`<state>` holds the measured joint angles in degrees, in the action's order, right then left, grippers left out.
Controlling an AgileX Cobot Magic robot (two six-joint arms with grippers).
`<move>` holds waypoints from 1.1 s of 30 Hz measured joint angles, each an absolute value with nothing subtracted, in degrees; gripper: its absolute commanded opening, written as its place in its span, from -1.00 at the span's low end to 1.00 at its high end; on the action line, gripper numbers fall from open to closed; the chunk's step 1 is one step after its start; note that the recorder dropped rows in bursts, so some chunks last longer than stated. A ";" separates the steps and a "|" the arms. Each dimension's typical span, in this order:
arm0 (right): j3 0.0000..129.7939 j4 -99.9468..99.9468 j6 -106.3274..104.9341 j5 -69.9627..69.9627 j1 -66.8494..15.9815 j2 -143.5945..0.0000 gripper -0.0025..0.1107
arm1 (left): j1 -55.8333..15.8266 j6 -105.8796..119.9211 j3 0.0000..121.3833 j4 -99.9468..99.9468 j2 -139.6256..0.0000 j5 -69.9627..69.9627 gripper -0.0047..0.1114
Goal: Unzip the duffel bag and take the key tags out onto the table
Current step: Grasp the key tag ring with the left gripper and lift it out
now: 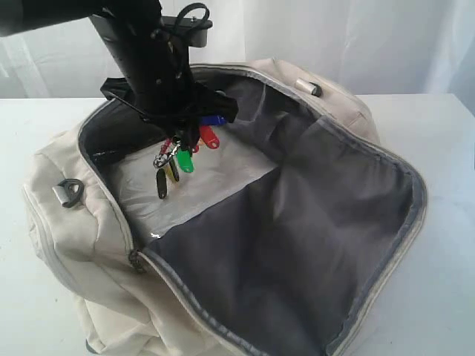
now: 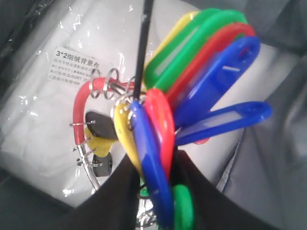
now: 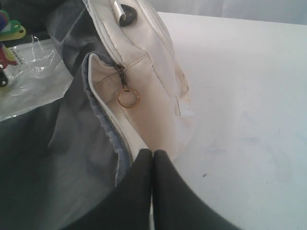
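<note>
Duffel bag (image 1: 82, 222) lies on the table (image 1: 430, 148), main zip undone all the way, top flap folded out so the dark grey lining shows

Left gripper (image 1: 182, 126) is down inside the bag mouth, fingers closed on the key tags (image 1: 182, 156). In the left wrist view the two black fingers (image 2: 115, 201) pinch the red, blue and yellow tags at the base of the bunch. The rest fans out and the metal rings hang loose.

Tags hang over a clear-wrapped white packet (image 1: 215, 178) on the bag floor; cannot tell if the lowest tag touches it

Right gripper (image 3: 152, 177) is fully closed, fingers touching, nothing between them. It is held up in the air away from the bag, with a zip pull with a gold ring (image 3: 127, 96) in its view
</note>
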<state>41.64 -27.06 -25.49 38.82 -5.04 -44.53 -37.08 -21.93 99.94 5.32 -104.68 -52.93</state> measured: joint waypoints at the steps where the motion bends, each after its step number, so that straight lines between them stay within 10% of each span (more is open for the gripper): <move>1: 41.64 -27.06 -25.49 38.82 -5.04 -44.53 -0.96 | -37.08 -21.46 100.22 5.32 -104.38 -53.49 -0.92; 33: 41.64 -27.06 -25.49 38.94 -5.04 -44.53 -0.96 | -37.08 -5.94 100.46 6.80 -88.95 -58.76 -0.92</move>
<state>41.64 -27.06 -25.49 38.94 -5.04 -44.53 -37.08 -5.94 100.46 6.80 -88.95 -58.76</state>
